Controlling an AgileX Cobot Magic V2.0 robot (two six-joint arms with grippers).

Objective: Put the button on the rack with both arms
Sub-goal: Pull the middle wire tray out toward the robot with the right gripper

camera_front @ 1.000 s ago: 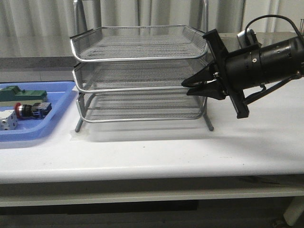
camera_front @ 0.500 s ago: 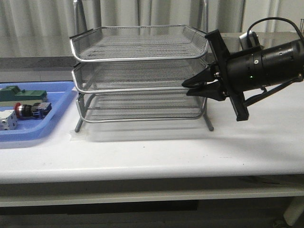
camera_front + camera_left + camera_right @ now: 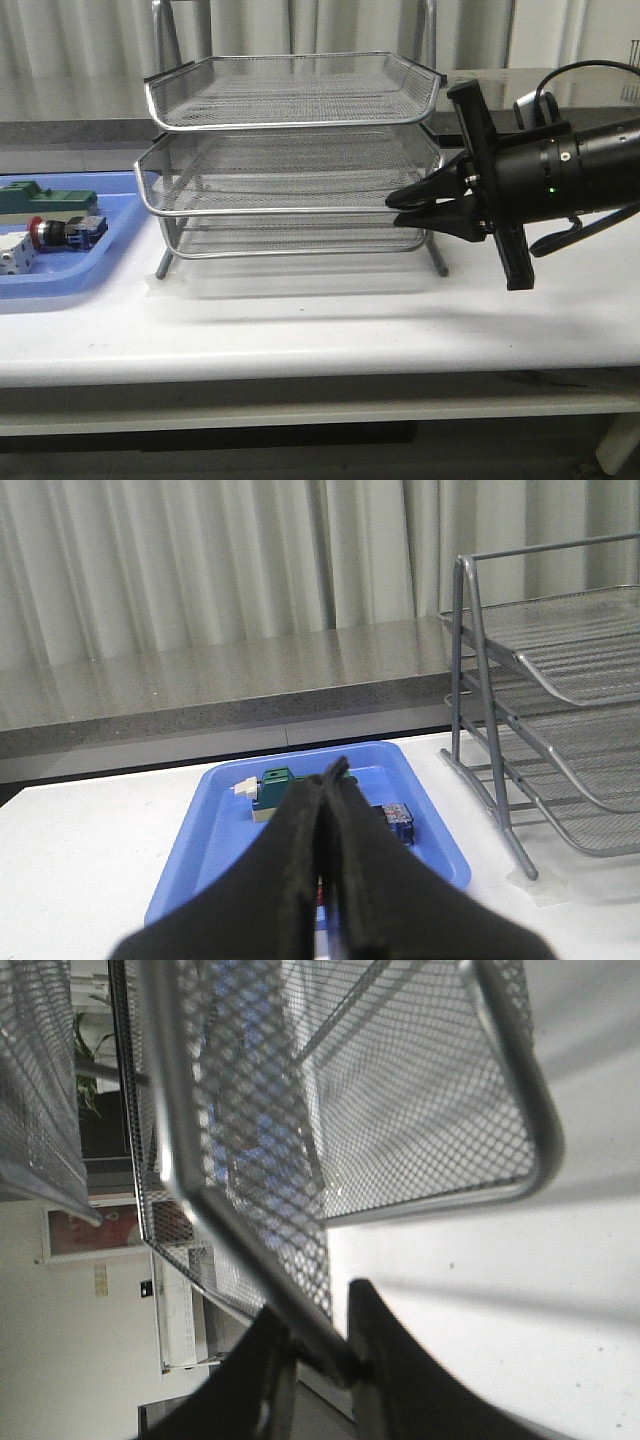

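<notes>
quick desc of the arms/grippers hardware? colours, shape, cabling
Right arm: black, thick cylindrical segments, small green LED, black cable looped above, flat black crossbar behind the right gripper. Fingers black, tapering to points. Left gripper: same matte black pointed fingers; arm itself unseen.

My right arm (image 3: 570,180) is a thick black cylinder built of ringed segments, with a small green indicator light on its side and a black cable looping over the top. A flat black plate crosses its front end, ahead of two tapering, pointed black fingers (image 3: 420,192). My left gripper (image 3: 325,880) shows as two broad matte-black fingers narrowing to blunt tips.
</notes>
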